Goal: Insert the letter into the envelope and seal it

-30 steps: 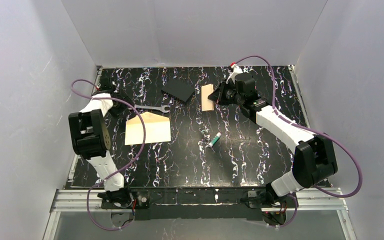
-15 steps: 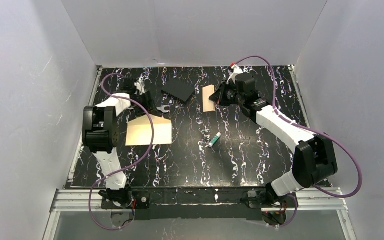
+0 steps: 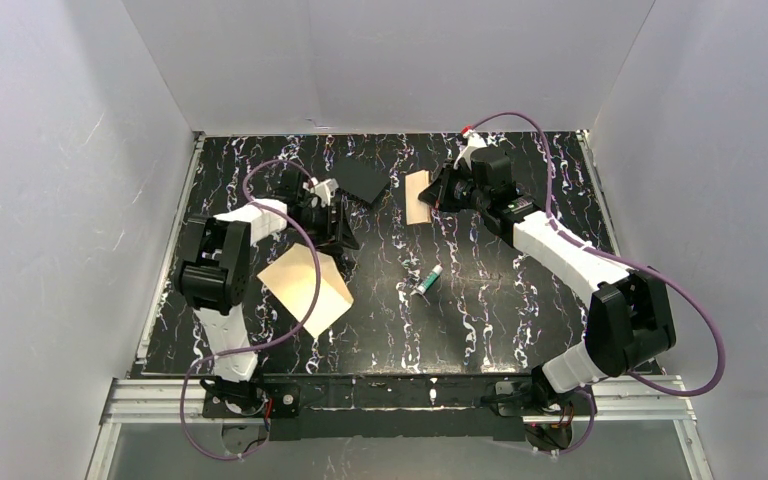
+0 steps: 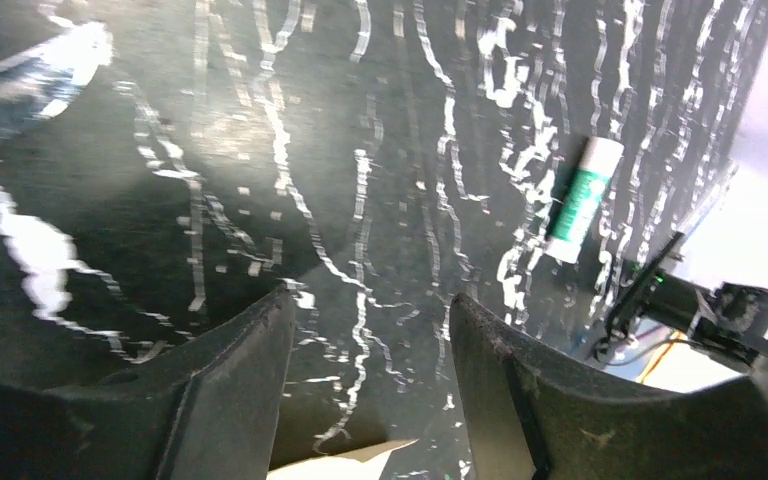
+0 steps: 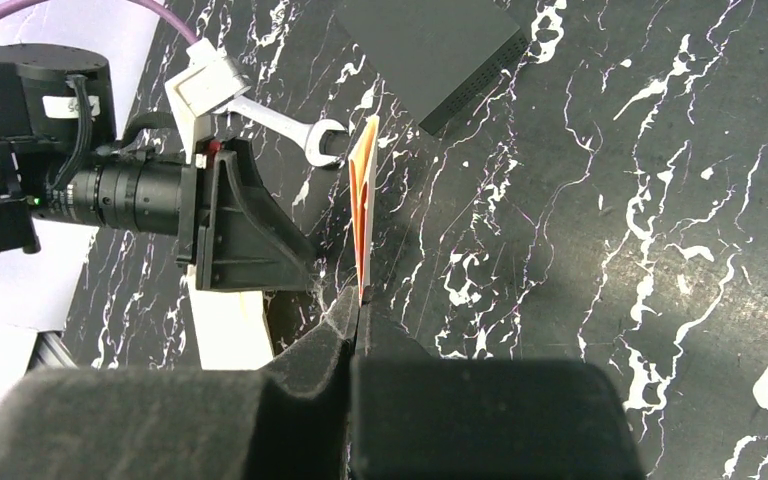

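Note:
The cream envelope [image 3: 306,285] lies flat on the black marbled table, turned at an angle. One corner of it shows between the jaws in the left wrist view [image 4: 360,462]. My left gripper [image 3: 343,232] is open and empty, low over the table just beyond the envelope's far corner; in the left wrist view [image 4: 370,300] only table and a corner of the envelope show between the fingers. My right gripper [image 3: 438,193] is shut on the tan letter [image 3: 417,195] and holds it on edge above the table at the back. The right wrist view shows the letter [image 5: 363,215] edge-on in the shut gripper [image 5: 358,300].
A black flat square [image 3: 358,180] lies at the back middle, beside the letter. A green and white glue stick [image 3: 425,281] lies mid-table and also shows in the left wrist view [image 4: 580,200]. A wrench [image 5: 280,118] lies by the left gripper. White walls surround the table.
My left arm has swung right across the wrench to the middle of the table. The envelope has turned and slid toward the front. My right gripper has kept still with the letter.

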`<state>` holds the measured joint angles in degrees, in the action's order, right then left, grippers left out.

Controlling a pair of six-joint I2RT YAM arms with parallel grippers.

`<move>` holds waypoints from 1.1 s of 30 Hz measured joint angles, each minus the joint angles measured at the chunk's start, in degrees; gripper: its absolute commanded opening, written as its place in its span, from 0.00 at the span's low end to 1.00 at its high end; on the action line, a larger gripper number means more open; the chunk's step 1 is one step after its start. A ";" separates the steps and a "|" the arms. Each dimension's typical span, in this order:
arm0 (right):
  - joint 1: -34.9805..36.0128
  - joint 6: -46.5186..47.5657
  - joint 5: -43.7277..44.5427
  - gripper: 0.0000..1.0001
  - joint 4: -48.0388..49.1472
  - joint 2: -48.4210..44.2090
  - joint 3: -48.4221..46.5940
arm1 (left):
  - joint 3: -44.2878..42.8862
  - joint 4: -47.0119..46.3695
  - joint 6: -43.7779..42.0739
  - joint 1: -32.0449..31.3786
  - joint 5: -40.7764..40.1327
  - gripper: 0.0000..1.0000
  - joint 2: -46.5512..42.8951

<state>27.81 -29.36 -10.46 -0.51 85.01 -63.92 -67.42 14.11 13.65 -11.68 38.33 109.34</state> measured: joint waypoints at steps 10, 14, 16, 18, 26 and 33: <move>0.81 -0.59 -6.58 0.01 4.48 3.06 0.42 | -2.23 3.78 12.24 -0.39 -18.99 0.81 -14.84; 3.82 -0.46 -10.03 0.01 5.62 8.26 -0.52 | 2.01 7.74 19.82 1.55 -32.65 0.81 -25.59; 6.29 -0.39 -11.45 0.01 5.57 11.39 -2.23 | 6.14 10.64 23.28 3.15 -36.61 0.80 -30.45; 9.16 -0.50 -12.74 0.01 5.68 14.38 -4.46 | 10.82 13.31 25.81 4.68 -38.49 0.80 -33.44; 16.61 -12.68 -15.54 0.01 13.44 21.09 -6.67 | 22.47 23.52 28.96 5.31 -39.65 0.79 -36.00; 21.07 -24.22 -12.22 0.01 17.62 27.36 -5.31 | 24.24 22.86 26.01 7.96 -39.36 0.76 -35.91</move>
<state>48.88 -53.58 -22.68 17.10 112.38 -69.23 -43.18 36.97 39.66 -3.73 -1.04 73.43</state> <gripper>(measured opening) 0.029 0.784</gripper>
